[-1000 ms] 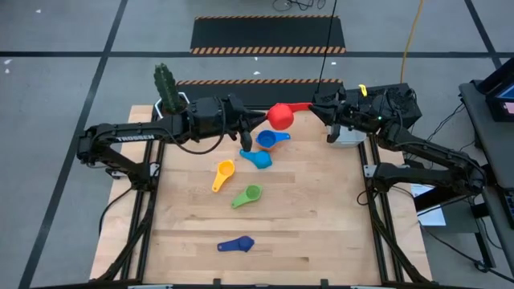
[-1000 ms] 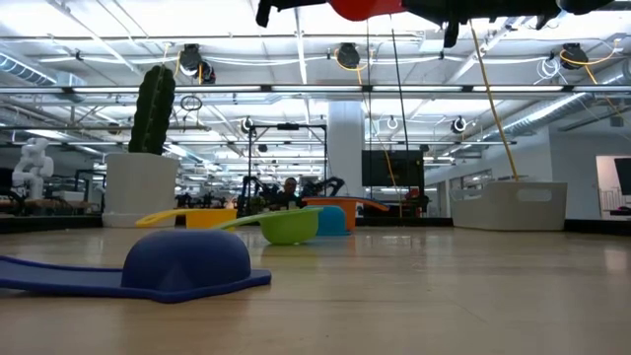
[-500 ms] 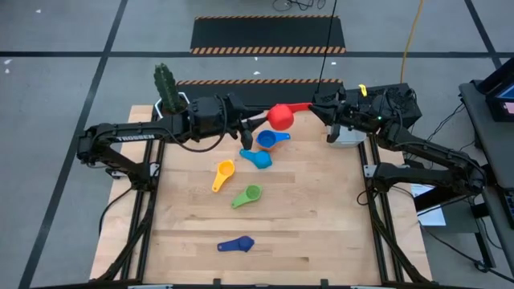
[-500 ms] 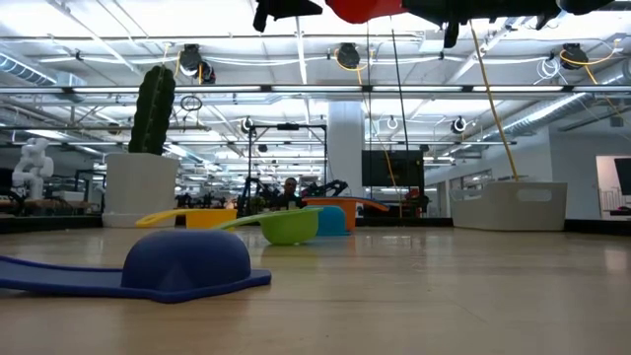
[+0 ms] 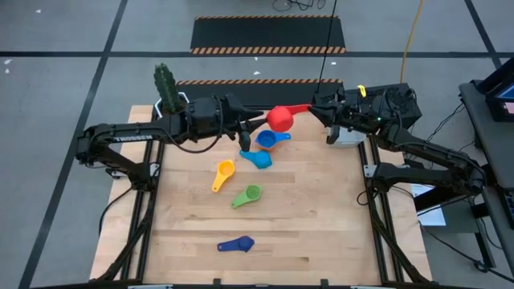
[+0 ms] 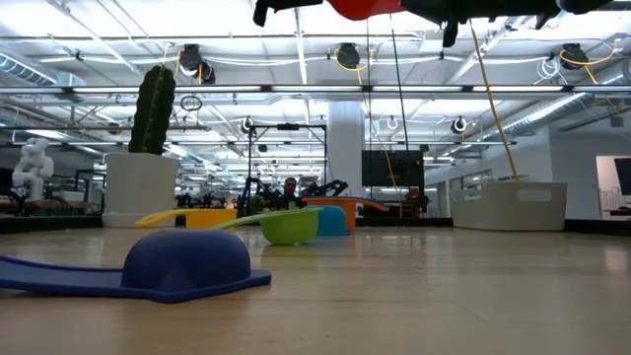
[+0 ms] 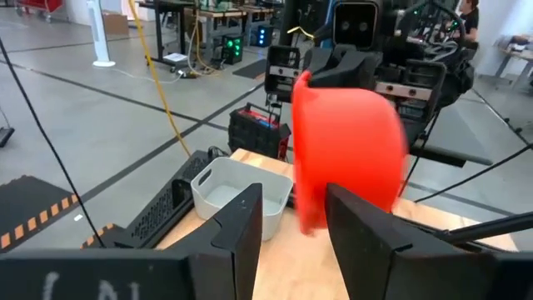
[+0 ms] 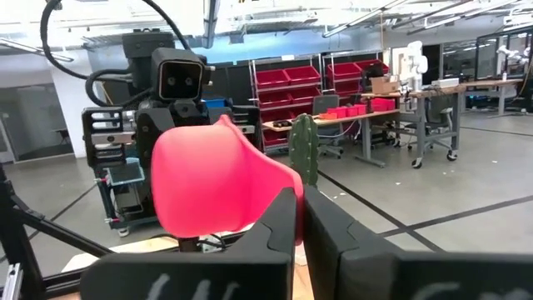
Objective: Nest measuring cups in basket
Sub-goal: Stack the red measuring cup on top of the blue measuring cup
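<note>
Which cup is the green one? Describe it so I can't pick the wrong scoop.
Start at the wooden table in the high view and find the row of scoops running down its middle. The green measuring cup lies just below the yellow measuring cup and above the dark blue measuring cup. It is the only green scoop.

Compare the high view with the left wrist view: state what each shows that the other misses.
Only the high view shows the cups lying on the table: two light blue cups, yellow, green, dark blue, plus the cactus. Only the left wrist view shows the basket empty inside, and the left gripper open, with the red cup between its fingers. Both show the red cup held up by the right gripper.
</note>
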